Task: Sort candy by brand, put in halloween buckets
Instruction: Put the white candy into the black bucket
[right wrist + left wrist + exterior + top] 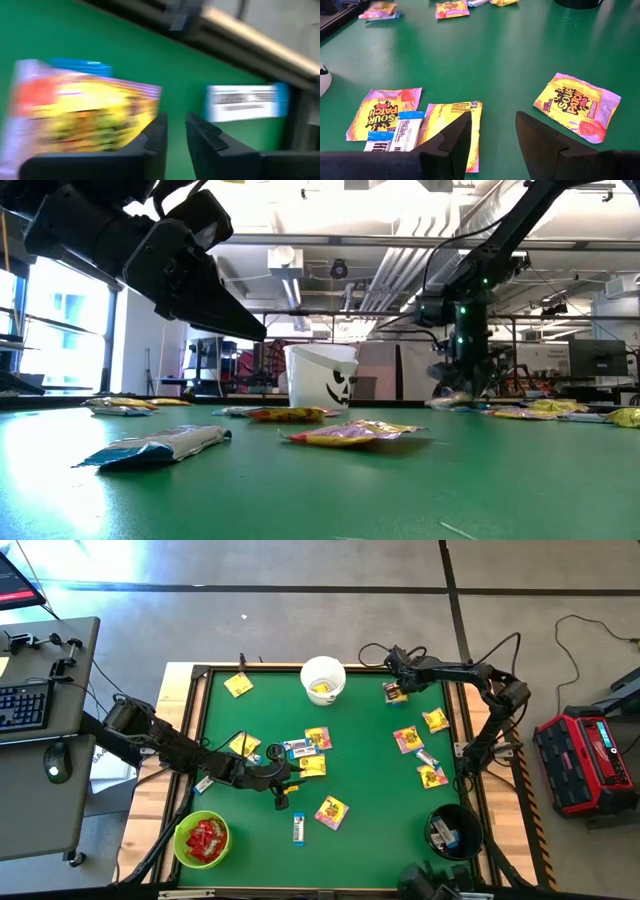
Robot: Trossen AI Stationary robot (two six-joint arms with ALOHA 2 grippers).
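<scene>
On the green table (370, 790), seen from above, three buckets stand at the edges: the white bucket (323, 679) at the far edge, the lime green bucket (201, 840) at the near left corner, the black bucket (453, 831) at the near right corner. The green bucket holds red packets (206, 837), too heaped to count; the black bucket's contents are dark and hard to make out. About nine yellow Sour Patch packets lie loose, one (238, 685) alone near the far left corner, another (331, 812) near centre. One white-and-blue bar (298, 829) lies below centre with open felt around it. The left end effector (285, 776) sits low at centre left, partly covering a cluster of packets. The right end effector (394, 675) is near the far rail, above a packet (396, 692) whose outline is cut by the arm.

From table height, the left arm's dark body fills the upper left and hides part of the room behind it. The white bucket's face print shows. The right end effector (462, 385) hangs over the far packets; its fingers cannot be resolved here.

In the left wrist view, the left end effector (492, 130) stands part open and empty, one finger (454, 137) over a face-down packet (451, 125). A bar (395, 132) overlaps two packets.

In the right wrist view, heavily blurred, the right end effector (175, 132) shows a narrow gap with nothing between the fingers; a yellow packet (85, 107) lies just beside one finger, and a bar (247, 101) near the rail.
</scene>
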